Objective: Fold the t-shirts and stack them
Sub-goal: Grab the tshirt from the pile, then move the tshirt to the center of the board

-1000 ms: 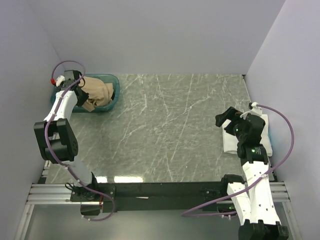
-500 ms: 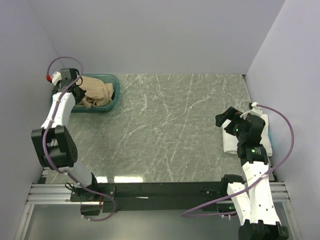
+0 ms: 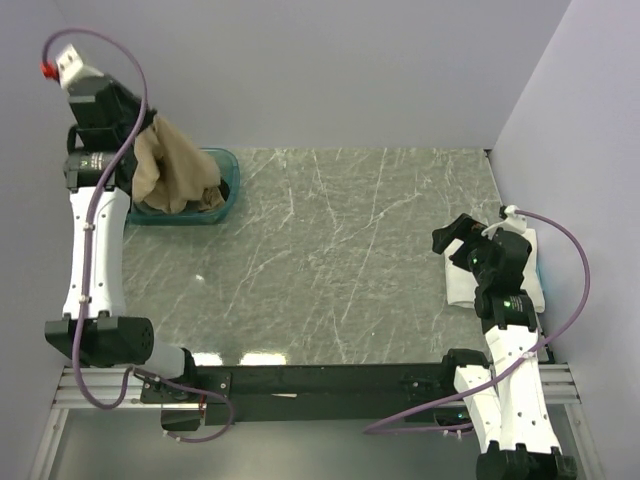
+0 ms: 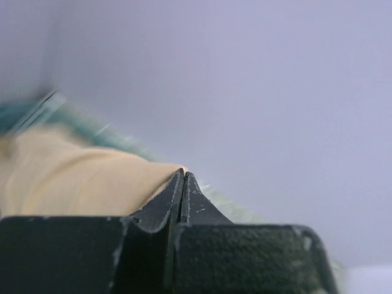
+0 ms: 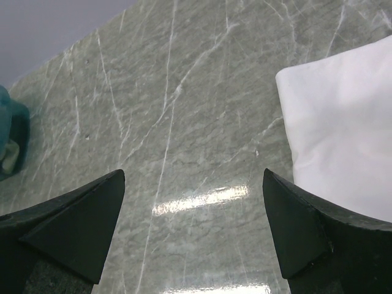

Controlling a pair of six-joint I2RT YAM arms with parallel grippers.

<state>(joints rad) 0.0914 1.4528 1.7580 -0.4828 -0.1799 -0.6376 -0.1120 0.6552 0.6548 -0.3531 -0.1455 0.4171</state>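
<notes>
Two arms work one grey-green marble table [image 3: 330,250], closed in by plain walls at the far edge and on both flanks.

Left gripper [image 3: 148,122]: raised high over the far left corner, with the left wall and the back wall both close to the jaws. The jaws are pressed together on a fold of the tan t-shirt [image 3: 165,170]. In the left wrist view the fingertips [image 4: 184,187] meet with no gap, and the tan cloth [image 4: 73,184] spreads away to their left. The shirt hangs straight below the jaws. Its lower end reaches into the teal tub [image 3: 200,216] directly beneath them. Whether that end rests on the tub floor cannot be told.

Right gripper [image 5: 193,177]: jaws wide apart with nothing between them, held over bare marble. The folded white t-shirt [image 5: 343,135] lies flat just to the right of the jaws, apart from them and near the right wall. Left of the jaws the marble runs open across the whole table as far as the tub, whose edge [image 5: 15,131] shows at the far left of the right wrist view.
</notes>
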